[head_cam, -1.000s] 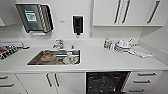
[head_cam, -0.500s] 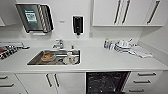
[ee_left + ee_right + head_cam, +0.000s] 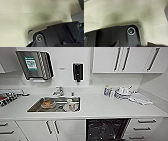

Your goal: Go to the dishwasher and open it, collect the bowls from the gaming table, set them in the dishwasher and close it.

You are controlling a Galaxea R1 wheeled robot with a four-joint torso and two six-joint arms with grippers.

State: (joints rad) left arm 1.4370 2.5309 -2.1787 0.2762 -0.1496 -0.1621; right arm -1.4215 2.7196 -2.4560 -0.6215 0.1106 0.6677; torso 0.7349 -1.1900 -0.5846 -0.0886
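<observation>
Both wrists low, facing floor.

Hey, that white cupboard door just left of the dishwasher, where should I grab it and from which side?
Grip the dark bar handle near the top of the cupboard door, on its edge away from the dishwasher. Come straight in from the front and close across the bar from its sides: it runs nearly upright and seems to stand off the door.

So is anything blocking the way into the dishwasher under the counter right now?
Nothing visible does. The under-counter dishwasher shows an open dark cavity below the white countertop, between white cabinet doors and white drawers. Its lower part runs out of the head view.
</observation>
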